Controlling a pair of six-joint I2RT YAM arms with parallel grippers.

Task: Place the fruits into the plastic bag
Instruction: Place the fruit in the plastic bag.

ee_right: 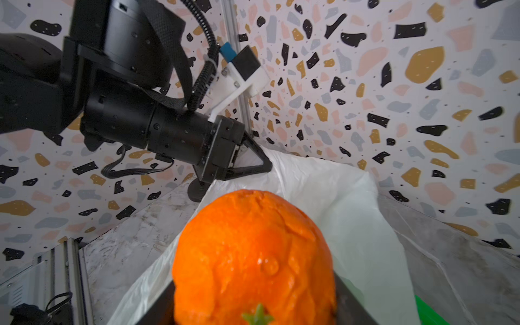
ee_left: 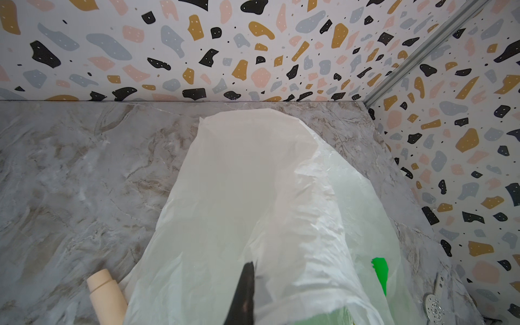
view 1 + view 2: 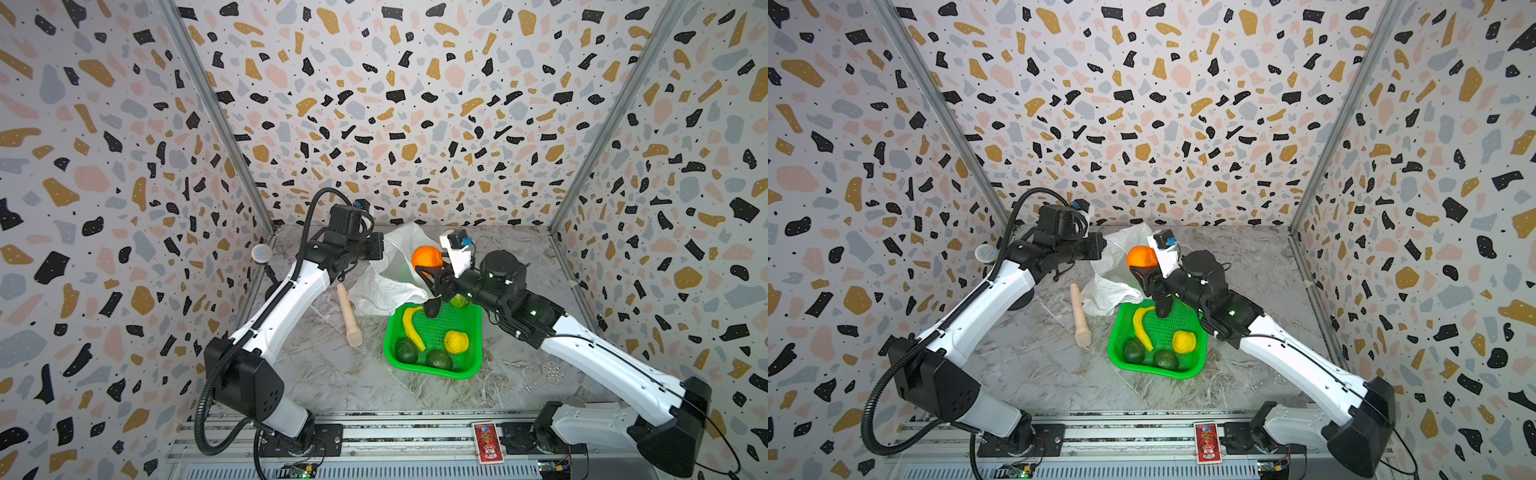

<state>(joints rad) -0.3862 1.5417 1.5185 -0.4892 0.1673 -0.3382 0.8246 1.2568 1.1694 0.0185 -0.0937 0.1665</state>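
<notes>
Orange [image 3: 427, 257] sits clamped in the right jaws, up at the mouth of the plastic bag [image 3: 382, 291]. Left jaws pinched tight on its rim. Banana [image 3: 411, 326], lemon [image 3: 456, 341], avocados [image 3: 406, 350] in the green basket [image 3: 440, 372].

Brightly and evenly lit from above, with only soft shadows just beside the green basket [image 3: 434, 328]. Bows the wall posts [image 3: 614, 120] far from the basket, toward frame edges. Glints on the orange [image 1: 253, 253] in the right wrist view; glows faintly green through the plastic bag [image 2: 253, 183] beside the basket
</notes>
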